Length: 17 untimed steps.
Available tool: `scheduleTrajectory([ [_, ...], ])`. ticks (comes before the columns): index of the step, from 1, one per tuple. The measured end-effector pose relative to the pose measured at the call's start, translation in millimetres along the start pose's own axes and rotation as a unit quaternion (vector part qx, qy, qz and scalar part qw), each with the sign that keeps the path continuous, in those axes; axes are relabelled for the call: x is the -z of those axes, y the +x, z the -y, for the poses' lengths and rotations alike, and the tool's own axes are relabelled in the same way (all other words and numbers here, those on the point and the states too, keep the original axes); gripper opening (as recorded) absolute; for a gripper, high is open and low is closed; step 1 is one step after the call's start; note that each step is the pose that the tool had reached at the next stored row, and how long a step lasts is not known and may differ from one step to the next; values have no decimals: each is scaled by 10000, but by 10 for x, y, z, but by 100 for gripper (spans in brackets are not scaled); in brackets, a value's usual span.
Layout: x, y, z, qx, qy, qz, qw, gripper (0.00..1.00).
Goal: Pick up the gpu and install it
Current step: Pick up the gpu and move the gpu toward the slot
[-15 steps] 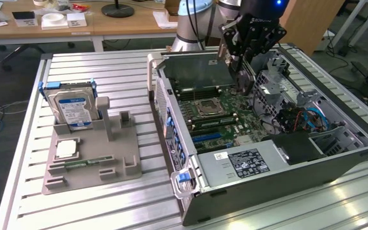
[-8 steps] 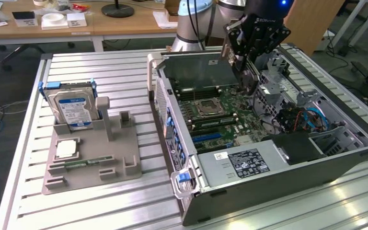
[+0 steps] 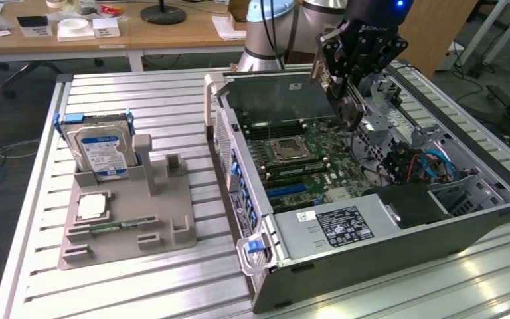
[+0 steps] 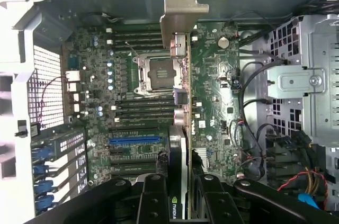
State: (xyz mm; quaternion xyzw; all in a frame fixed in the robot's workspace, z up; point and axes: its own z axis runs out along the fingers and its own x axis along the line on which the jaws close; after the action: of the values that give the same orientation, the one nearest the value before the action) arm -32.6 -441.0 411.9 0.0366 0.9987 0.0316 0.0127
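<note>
My gripper (image 3: 348, 83) hangs over the open computer case (image 3: 397, 239) and is shut on the gpu (image 3: 352, 111). The card hangs on edge below the fingers, above the motherboard (image 3: 308, 166) and apart from it. In the wrist view the gpu (image 4: 183, 128) runs edge-on away from my gripper (image 4: 183, 195). Its silver end bracket (image 4: 180, 12) is at the far end, and the black cooler face sits between the black fingers (image 4: 153, 197). A blue expansion slot (image 4: 135, 140) lies on the board beside the card.
The CPU socket (image 3: 286, 149) and memory slots sit mid-board. Drive cages and cables (image 3: 424, 166) fill the case on the exterior view's right. On the left, a grey fixture (image 3: 175, 232) holds a hard drive (image 3: 103, 151), a chip (image 3: 91, 206) and a memory stick (image 3: 117, 224).
</note>
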Motion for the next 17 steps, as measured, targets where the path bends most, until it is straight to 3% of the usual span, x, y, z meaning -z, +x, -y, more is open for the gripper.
scheduleTrajectory([
  [17, -3, -92, -7, 0, 0, 0, 10000, 27],
])
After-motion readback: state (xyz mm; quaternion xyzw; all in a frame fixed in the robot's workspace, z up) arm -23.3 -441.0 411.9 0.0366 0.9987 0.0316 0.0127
